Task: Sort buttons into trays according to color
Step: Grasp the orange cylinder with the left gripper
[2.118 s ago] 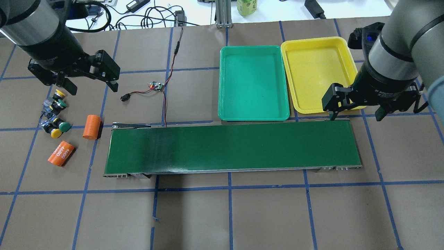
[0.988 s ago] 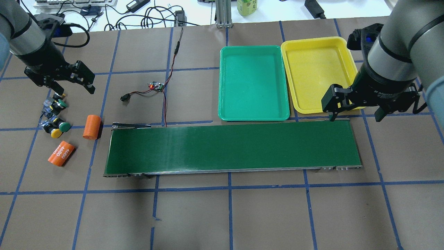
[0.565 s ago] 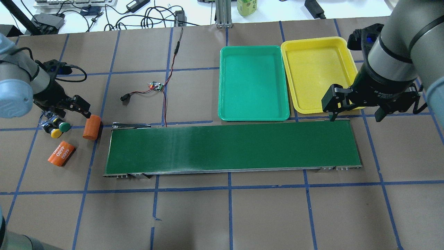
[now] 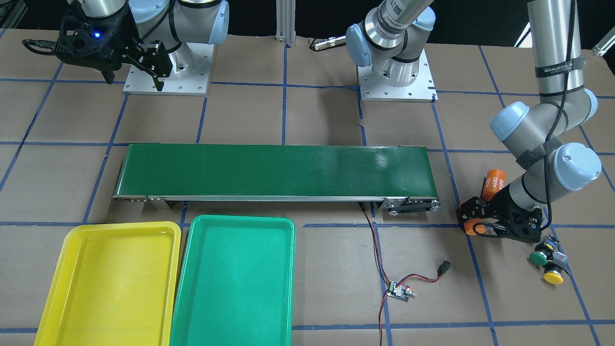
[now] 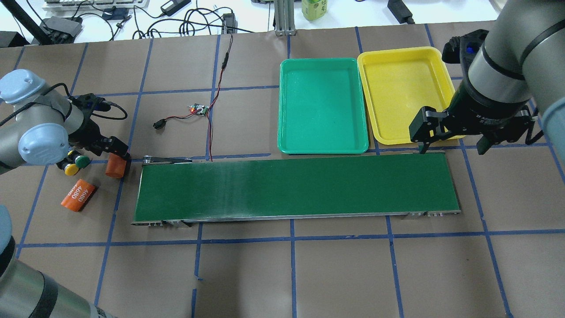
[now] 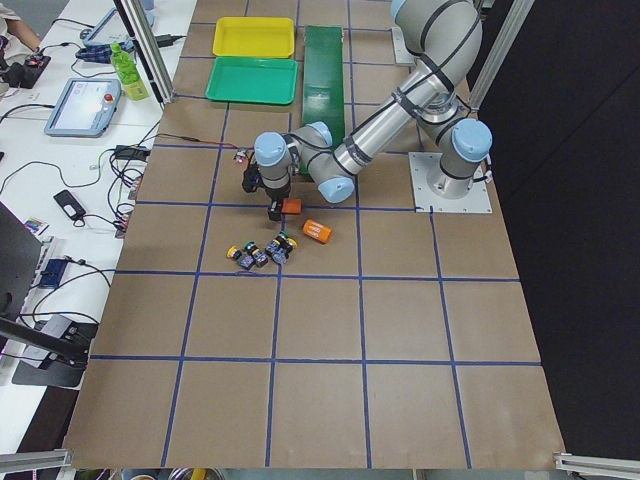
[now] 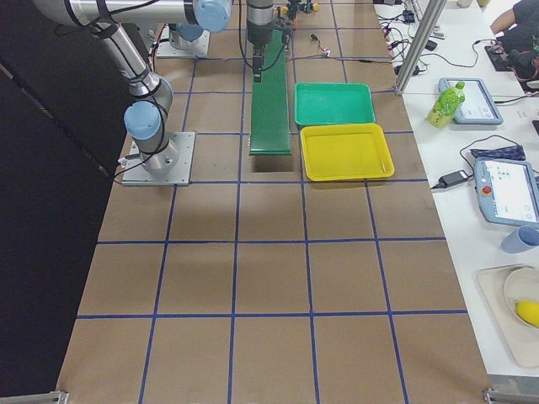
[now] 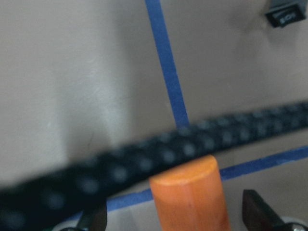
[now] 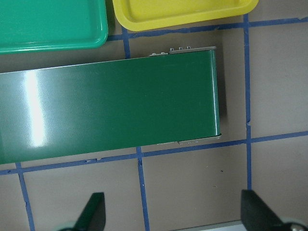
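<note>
Two buttons show beside my left arm: a yellow cap [image 5: 69, 168] and a green cap [image 5: 80, 161]. The arm hides other buttons from overhead; the exterior left view shows the whole cluster of buttons [image 6: 260, 252]. My left gripper [image 5: 115, 152] is low at an orange cylinder [image 5: 114, 167], just right of the buttons. In the left wrist view its fingers [image 8: 260, 216] stand open on either side of that cylinder [image 8: 187, 202]. The green tray [image 5: 322, 106] and yellow tray [image 5: 404, 95] lie empty at the far right. My right gripper [image 5: 451, 148] hangs open over the conveyor's right end.
A long dark-green conveyor belt [image 5: 295, 187] crosses the middle of the table. A second orange cylinder marked 4680 [image 5: 78, 195] lies in front of the buttons. A small circuit board with red and black wires [image 5: 198, 109] sits left of the green tray.
My left arm has come down from above the buttons and moved toward the conveyor, ending with its open fingers around the orange cylinder. The right arm has not moved.
</note>
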